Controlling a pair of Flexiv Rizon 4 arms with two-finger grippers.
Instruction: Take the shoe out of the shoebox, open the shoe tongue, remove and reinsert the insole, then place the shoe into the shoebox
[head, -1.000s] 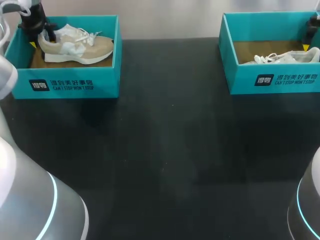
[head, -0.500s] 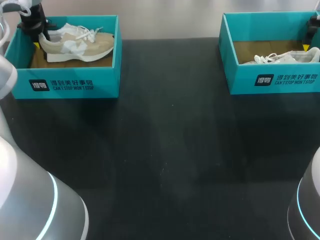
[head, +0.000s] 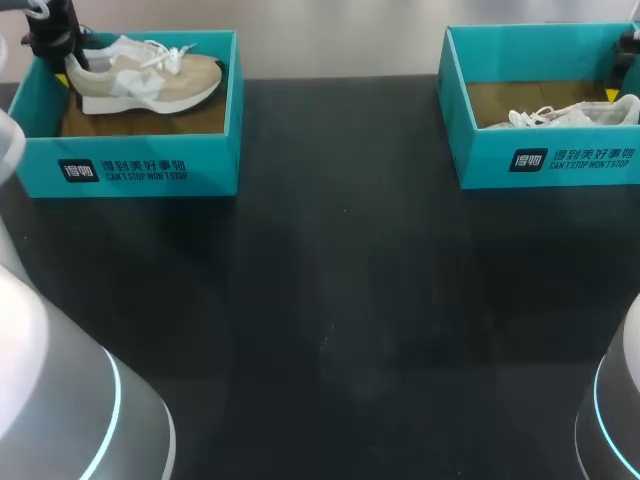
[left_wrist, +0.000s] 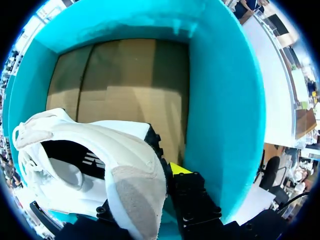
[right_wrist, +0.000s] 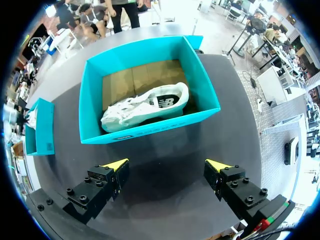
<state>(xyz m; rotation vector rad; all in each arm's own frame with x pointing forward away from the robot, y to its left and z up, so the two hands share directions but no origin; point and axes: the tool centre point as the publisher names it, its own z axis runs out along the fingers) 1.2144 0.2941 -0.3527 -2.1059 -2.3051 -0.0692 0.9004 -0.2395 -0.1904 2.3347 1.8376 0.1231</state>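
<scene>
At far left of the tabletop (head: 340, 300), inside the left shoebox (head: 130, 165): the beige sneaker (head: 150, 78) hangs from the left hand (head: 55, 45), heel at the hand and toe pointing toward the box's right wall. It appears clear of the cardboard floor, though within the outline of the walls. The left wrist view shows the heel counter pinched between the two fingers, one outside the heel and one on the collar side, so the left hand (left_wrist: 150, 197) is clamped on the shoe at the heel. One yellow tip shows; the other is hidden by the shoe. Handling judgement: a light item with a soft mesh and suede upper and a fairly stiff foam sole. The heel cup is the firmest part of the upper, so it is a sound hold for lifting. The long toe end will sag and swing about that pinch, and loose laces may snag the box rim. For the tongue and insole steps, grip low on the heel or midsole and leave the collar open. The right hand (right_wrist: 167, 167) hovers over bare tabletop with its fingers spread wide, gripping nothing. Ahead of it a white sneaker (right_wrist: 145, 107) sits upright in the right shoebox (right_wrist: 150, 130).
</scene>
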